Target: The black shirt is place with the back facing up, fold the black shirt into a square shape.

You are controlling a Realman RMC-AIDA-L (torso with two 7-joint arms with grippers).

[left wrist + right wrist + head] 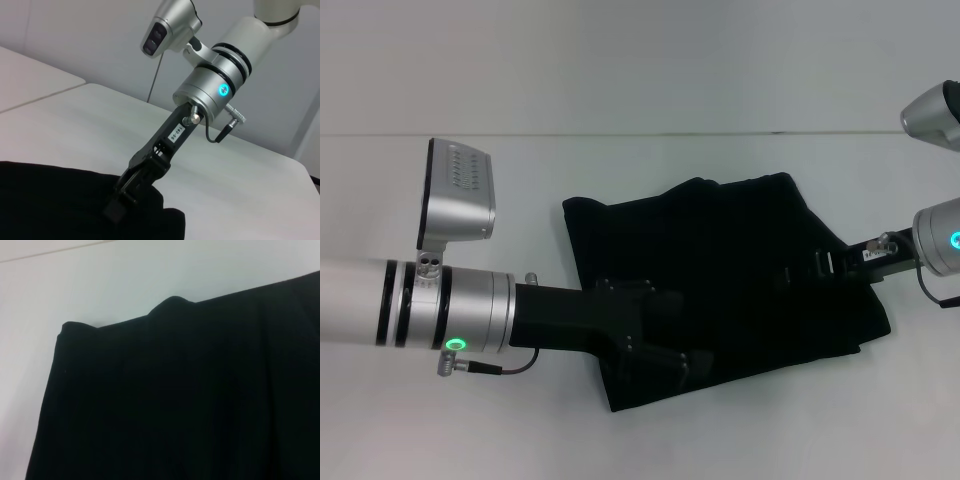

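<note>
The bench (440,430) is white and plain, with a thin seam line running across its far part. Directly on it lies the black shirt (720,270), already folded into a rough, uneven block near the middle. Its edges rest flat on the white surface.

Silver arms w/ black bands, green/cyan LEDs, black grippers, thin cables.

The head camera looks steeply down on the white table (740,80), with the black shirt (720,270) central and arms entering from nine and three o'clock. The left wrist camera sits low, facing across the shirt toward the right tool (122,200). The right wrist camera hangs close over the shirt's edge; all three views share the shirt.
</note>
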